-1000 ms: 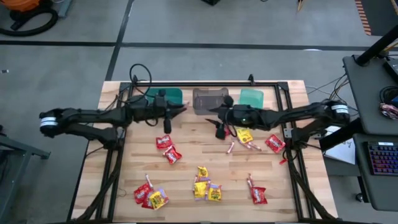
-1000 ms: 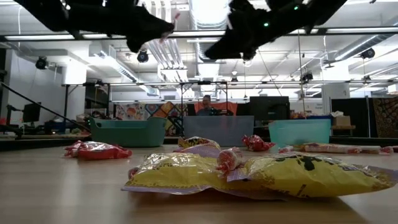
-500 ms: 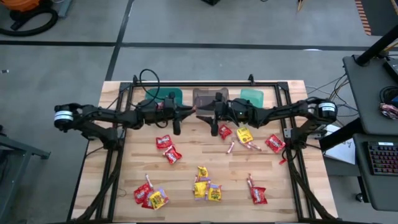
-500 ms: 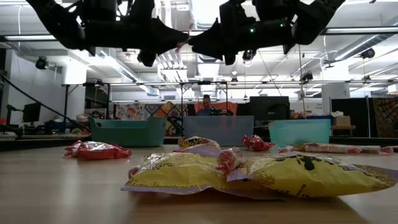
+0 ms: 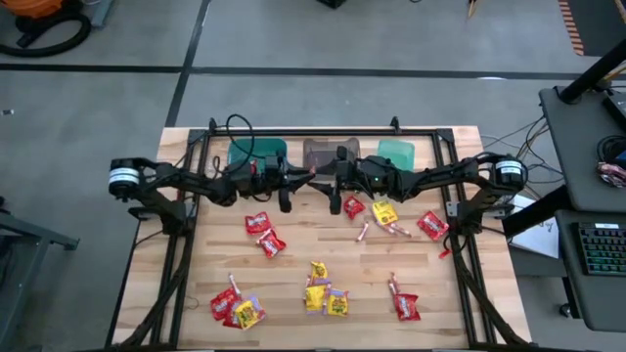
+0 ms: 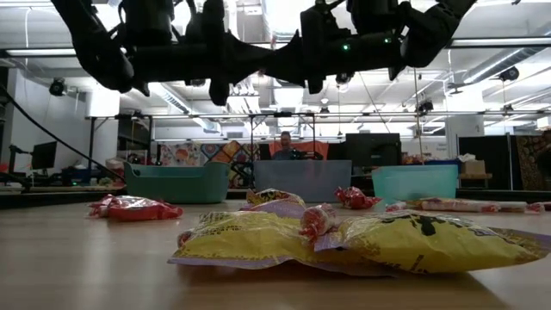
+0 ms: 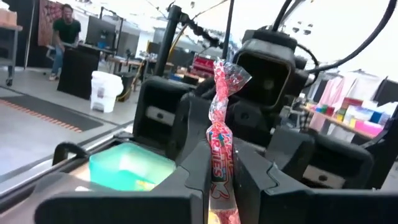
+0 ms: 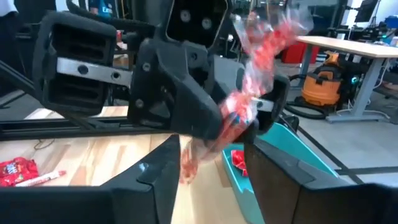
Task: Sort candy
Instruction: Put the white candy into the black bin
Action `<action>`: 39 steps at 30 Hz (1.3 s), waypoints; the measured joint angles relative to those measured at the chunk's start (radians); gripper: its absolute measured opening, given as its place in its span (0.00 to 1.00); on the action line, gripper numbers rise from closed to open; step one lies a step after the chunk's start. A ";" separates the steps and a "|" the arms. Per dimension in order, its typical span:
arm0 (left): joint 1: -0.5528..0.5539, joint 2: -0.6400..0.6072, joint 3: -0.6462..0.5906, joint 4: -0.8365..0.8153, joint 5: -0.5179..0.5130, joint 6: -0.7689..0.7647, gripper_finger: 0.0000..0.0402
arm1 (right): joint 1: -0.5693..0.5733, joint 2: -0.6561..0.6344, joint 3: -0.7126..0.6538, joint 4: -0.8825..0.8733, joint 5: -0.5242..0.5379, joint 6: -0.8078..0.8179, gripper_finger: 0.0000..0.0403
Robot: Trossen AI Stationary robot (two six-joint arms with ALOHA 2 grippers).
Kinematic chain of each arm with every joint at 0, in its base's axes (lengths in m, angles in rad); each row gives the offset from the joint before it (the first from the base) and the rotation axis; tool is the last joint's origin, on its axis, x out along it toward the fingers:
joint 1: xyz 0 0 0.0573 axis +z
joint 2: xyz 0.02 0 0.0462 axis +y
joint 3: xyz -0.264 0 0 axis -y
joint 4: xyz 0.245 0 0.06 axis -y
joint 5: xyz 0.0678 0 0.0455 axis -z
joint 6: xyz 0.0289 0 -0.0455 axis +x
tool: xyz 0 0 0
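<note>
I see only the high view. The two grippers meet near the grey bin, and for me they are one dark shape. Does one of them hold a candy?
Observer: Yes. In the left wrist view the left gripper is shut on a pinkish candy stick, which stands upright between its fingers.
Operator: Does the right gripper grip it too?
Observer: Not yet. In the right wrist view the right gripper is open, with the stick in the gap between its fingers.
Operator: Is anything in the teal bin?
Observer: The right wrist view shows a red packet inside the teal bin.
</note>
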 joint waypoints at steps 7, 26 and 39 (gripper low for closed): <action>0.000 0.045 0.000 0.072 -0.002 -0.030 0.09 | -0.001 0.000 -0.001 0.000 0.005 -0.023 0.08; 0.194 0.021 -0.015 -0.125 0.158 -0.147 0.34 | -0.140 -0.051 0.074 -0.473 0.179 0.038 0.02; 0.369 0.003 0.015 -0.188 0.389 -0.162 0.35 | -0.176 -0.039 0.144 -0.738 0.349 0.072 0.02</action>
